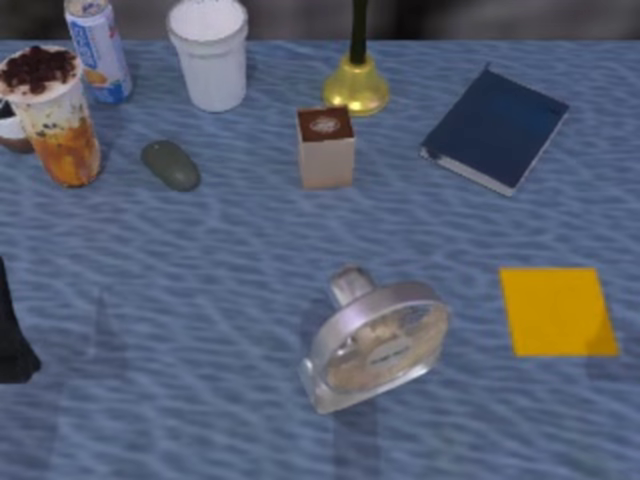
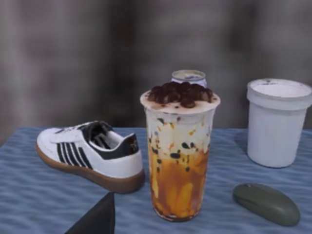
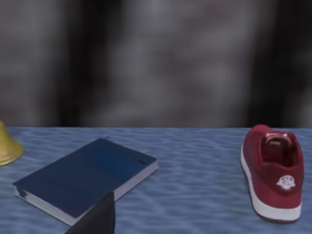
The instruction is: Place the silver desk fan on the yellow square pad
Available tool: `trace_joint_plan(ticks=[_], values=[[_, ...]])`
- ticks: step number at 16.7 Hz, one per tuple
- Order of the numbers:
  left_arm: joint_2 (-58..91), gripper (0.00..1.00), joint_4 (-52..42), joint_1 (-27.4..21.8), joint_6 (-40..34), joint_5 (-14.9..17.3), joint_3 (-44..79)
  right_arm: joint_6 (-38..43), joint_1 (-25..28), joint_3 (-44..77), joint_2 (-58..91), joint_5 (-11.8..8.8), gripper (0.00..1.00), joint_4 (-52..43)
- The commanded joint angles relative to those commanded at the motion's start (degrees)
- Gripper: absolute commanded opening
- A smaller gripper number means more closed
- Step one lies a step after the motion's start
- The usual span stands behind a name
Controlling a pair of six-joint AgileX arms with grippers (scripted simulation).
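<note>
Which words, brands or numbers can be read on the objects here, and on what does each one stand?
None can be read.
can: blue and orange print, too blurred to read.
red shoe: round white emblem, too small to read.
white shoe: black stripes only, no words.

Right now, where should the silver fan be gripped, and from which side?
Probably from above, on the ring's rim. The fan stands upright on its base, face toward the table's near edge, its stub toward the table's far edge; the rim is the narrowest part a pincer could close across.
</note>
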Motion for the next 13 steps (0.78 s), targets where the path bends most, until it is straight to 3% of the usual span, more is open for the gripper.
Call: trace_joint_plan(ticks=[6, 13], values=[[0.0, 1.0, 0.0, 0.0, 0.0, 0.0, 0.0, -4.1, 2.8, 5.7, 5.9, 0.0, 1.0, -5.2], [0.0, 1.0, 0.0, 0.0, 0.0, 0.0, 0.0, -22.3, 15.5, 34.4, 36.9, 0.3, 1.0, -29.3]])
